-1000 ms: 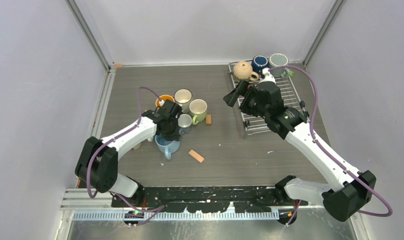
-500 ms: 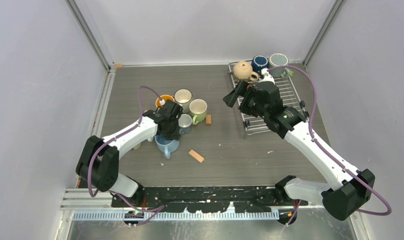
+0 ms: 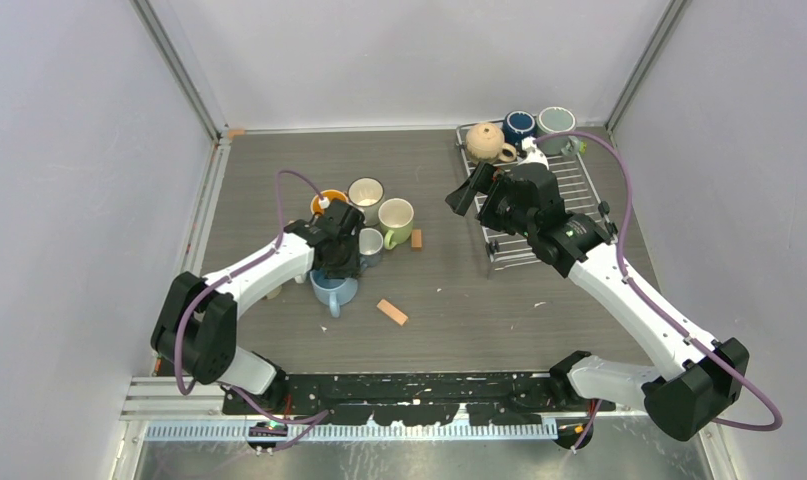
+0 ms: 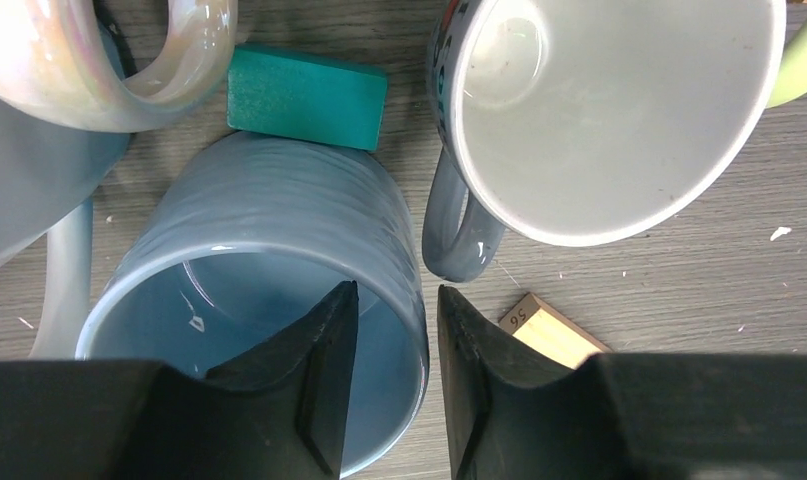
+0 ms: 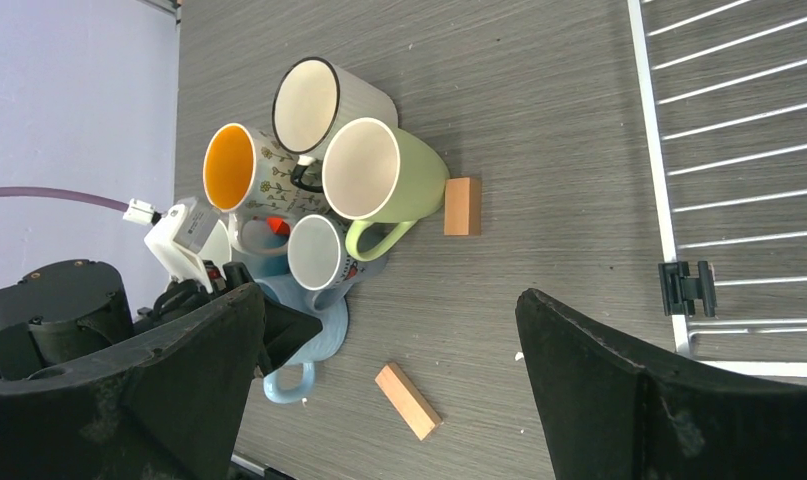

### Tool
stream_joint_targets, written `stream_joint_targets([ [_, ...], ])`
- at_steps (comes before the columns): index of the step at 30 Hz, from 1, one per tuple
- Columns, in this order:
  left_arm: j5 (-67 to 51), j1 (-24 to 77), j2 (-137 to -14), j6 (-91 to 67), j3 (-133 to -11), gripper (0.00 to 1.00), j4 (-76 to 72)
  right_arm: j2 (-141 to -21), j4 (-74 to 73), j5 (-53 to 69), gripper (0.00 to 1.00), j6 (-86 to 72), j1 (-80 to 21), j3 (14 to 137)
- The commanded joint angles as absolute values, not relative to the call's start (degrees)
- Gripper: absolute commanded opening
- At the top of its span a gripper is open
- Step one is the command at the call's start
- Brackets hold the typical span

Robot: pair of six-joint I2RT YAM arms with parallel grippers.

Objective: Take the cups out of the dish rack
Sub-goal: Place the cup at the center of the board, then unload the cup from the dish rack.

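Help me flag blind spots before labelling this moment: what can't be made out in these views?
- Left wrist view: the left gripper blocks the near rim of the light blue cup. The pearly cup is cut off by the top edge.
- Right wrist view: the dish rack runs off the right edge, so the tan cup on it is out of frame.
- Top view: the left gripper covers part of the light blue cup.
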State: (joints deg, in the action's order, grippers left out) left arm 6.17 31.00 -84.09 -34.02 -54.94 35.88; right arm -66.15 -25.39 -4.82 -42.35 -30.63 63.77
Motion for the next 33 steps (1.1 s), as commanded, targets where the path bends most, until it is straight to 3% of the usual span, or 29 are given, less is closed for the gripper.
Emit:
stream_joint_targets([
  [1,5.6,31.0,-80.9,-33.2,-57.2,0.38,36.7,-65.5,-24.7,-5.5,1.00,-41.7,-30.5,65.1],
  [9,2.7,31.0,-75.9,-31.5,-60.1,0.52,42.0,-65.2,-25.6,-6.3,1.00,-41.8,-30.4,65.3],
  [13,1.4,31.0,-73.1,-30.6,-61.4,0.70,44.4,-65.3,-26.2,-6.6,1.00,-41.8,-30.5,65.7],
  [16,0.5,31.0,-71.0,-30.4,-62.3,0.88,46.0,-65.4,-27.1,-6.9,1.00,-41.8,-30.4,66.1],
  [19,0.3,31.0,-69.2,-30.3,-63.5,0.98,47.0,-65.6,-27.8,-7.6,1.00,-41.8,-30.5,66.5],
  [33,-9.3,31.0,-66.7,-27.8,-69.1,1.00,45.9,-75.5,-33.7,-11.7,1.00,-36.2,-25.5,78.4],
])
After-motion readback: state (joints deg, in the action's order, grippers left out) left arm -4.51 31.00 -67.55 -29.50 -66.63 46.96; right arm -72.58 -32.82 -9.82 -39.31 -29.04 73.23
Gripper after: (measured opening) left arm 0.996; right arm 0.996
